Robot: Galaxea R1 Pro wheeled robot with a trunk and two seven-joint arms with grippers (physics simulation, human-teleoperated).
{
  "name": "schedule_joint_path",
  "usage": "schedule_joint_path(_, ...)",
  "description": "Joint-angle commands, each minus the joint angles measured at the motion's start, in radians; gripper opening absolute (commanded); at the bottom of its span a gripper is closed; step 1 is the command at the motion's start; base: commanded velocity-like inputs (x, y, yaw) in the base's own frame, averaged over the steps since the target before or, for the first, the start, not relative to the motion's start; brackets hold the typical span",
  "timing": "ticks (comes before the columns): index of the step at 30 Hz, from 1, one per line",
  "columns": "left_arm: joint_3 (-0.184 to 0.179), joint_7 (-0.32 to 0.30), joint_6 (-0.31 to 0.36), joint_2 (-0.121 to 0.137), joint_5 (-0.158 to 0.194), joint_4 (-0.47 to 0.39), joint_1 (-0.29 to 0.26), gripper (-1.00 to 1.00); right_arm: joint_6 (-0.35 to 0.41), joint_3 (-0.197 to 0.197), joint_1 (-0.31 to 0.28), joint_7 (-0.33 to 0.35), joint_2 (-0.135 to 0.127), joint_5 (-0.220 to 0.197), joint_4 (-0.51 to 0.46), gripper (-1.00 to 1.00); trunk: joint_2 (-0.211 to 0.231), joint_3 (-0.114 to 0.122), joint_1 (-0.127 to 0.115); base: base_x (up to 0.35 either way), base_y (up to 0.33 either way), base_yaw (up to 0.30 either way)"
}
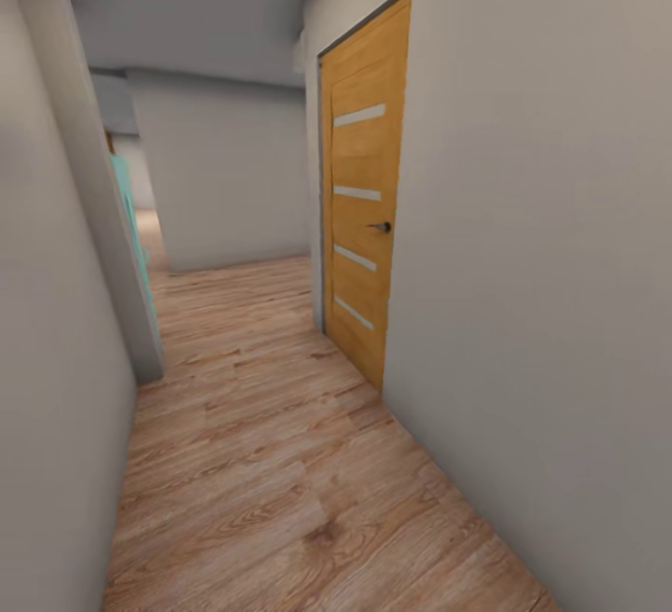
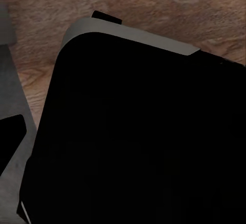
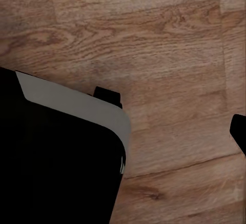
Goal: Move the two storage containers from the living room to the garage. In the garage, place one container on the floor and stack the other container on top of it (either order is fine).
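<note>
Head view looks down a narrow hallway: pale grey walls (image 1: pixel 541 248) close in on both sides, the right one running the whole depth of the picture, the left one ending at a corner partway along. Light wood plank flooring (image 1: pixel 280 463) runs between them and on past the corner, where the passage opens toward the left. A grey wall (image 1: pixel 224 173) closes the far end. Set in the right wall is a shut orange-brown wooden door (image 1: pixel 362 192) with four slim pale glass strips and a small dark handle (image 1: pixel 381 227) near its right edge. Beyond the left corner a thin turquoise edge (image 1: pixel 126 201) shows, too little to tell what it is. The way ahead along the planks is unobstructed.

Left wrist view, pointing down, shows a large black, grey-rimmed body (image 2: pixel 138 131) of the robot over the wood planks (image 2: pixel 154 8), with a grey strip (image 2: pixel 13 121) alongside. Right wrist view also points down at the planks (image 3: pixel 154 44), with the same black, grey-rimmed body (image 3: pixel 56 157) beside them. Whether either arm's jaws are open or closed cannot be told, nor whether they hold anything
</note>
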Motion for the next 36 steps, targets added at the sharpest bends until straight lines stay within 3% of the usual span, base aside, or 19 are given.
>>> schedule_joint_path(1, 0.001, -0.001, -0.002, 0.0, 0.003, 0.0, 0.0, 1.0, -0.006, 0.009, -0.001, 0.0, 0.0, -0.01, 0.003, 1.0, -0.001, -0.001, 0.0, 0.17, 0.0, 0.274)
schedule_joint_path(8, -0.004, -0.001, 0.002, 0.0, 0.003, 0.002, 0.0, 1.0, -0.003, 0.008, -0.001, -0.001, 0.001, -0.011, 0.003, 1.0, -0.001, -0.001, 0.0, 0.281, 0.0, 0.183)
schedule_joint_path(36, -0.001, 0.007, 0.003, 0.0, 0.01, 0.002, 0.0, 1.0, 0.004, 0.009, -0.001, -0.006, 0.004, -0.006, 0.003, 1.0, -0.001, -0.001, 0.0, 0.32, 0.0, 0.004)
